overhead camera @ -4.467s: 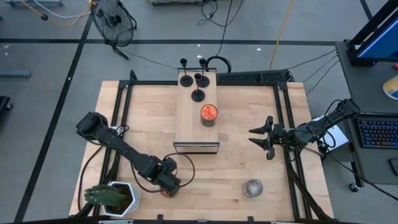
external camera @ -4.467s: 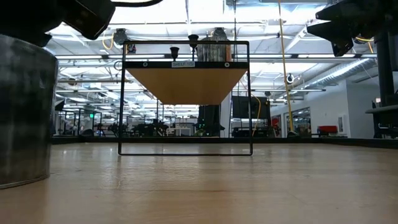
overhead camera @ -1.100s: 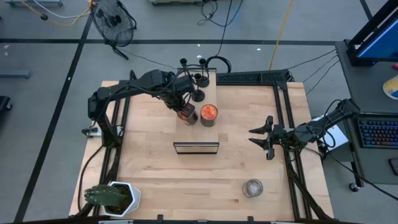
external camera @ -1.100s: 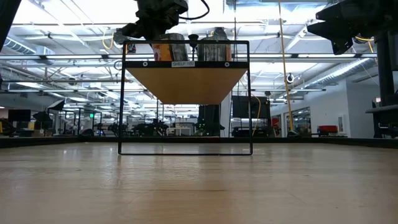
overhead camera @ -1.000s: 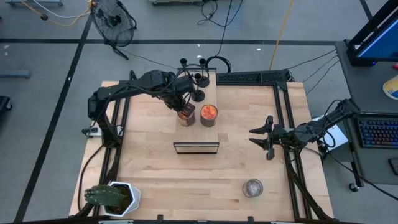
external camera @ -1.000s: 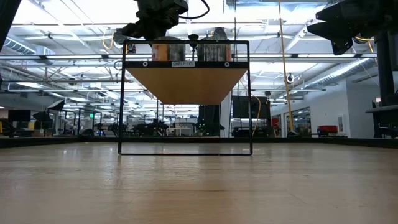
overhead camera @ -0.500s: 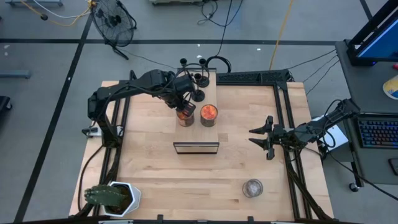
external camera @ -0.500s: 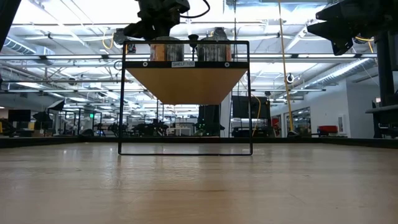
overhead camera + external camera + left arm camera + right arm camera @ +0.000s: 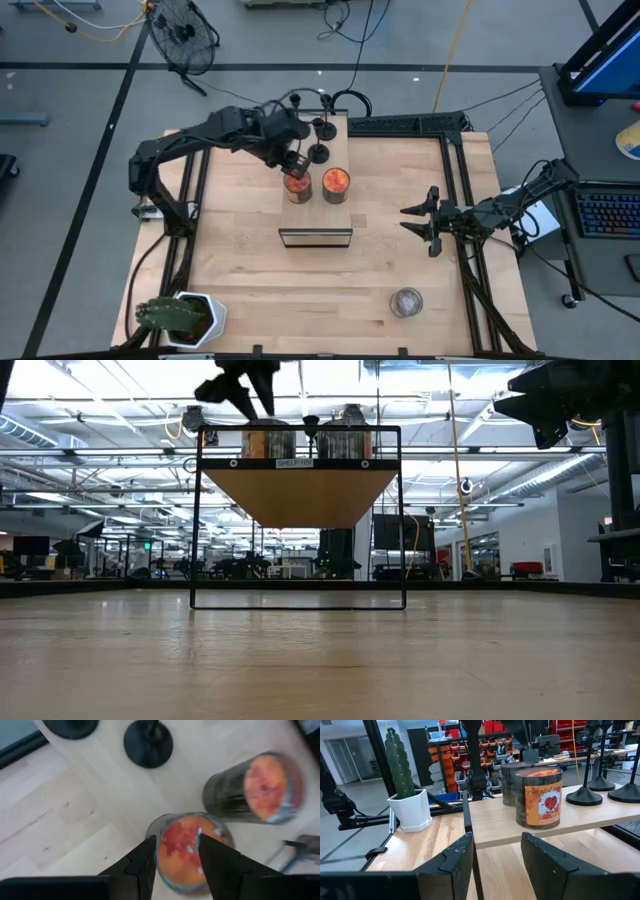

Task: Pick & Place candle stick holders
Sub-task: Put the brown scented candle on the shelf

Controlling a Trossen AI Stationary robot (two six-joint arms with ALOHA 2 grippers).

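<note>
Several matte-black candle stick holders (image 9: pixel 318 151) stand on their disc bases at the far end of the raised wooden shelf (image 9: pixel 316 215). Two bases show in the left wrist view (image 9: pixel 148 742), and three holders show in the right wrist view (image 9: pixel 584 794). My left gripper (image 9: pixel 291 162) is open just above an orange candle jar (image 9: pixel 297 186) on the shelf. In the low view my left gripper (image 9: pixel 248 398) is clear of this jar (image 9: pixel 266 438). A second jar (image 9: pixel 335 184) stands beside the first. My right gripper (image 9: pixel 412 223) is open and empty, above the table's right side.
A white pot with a cactus (image 9: pixel 180 317) stands at the near left corner. A small round tin (image 9: pixel 406 301) sits near the front right. The shelf's black frame (image 9: pixel 298 600) stands on the table. Bare table top lies between the shelf and my right gripper.
My left gripper has lowered the orange candle jar onto the shelf next to the other jar. It has let go and gone up and toward the table's far left. The jar stays upright on the shelf.
</note>
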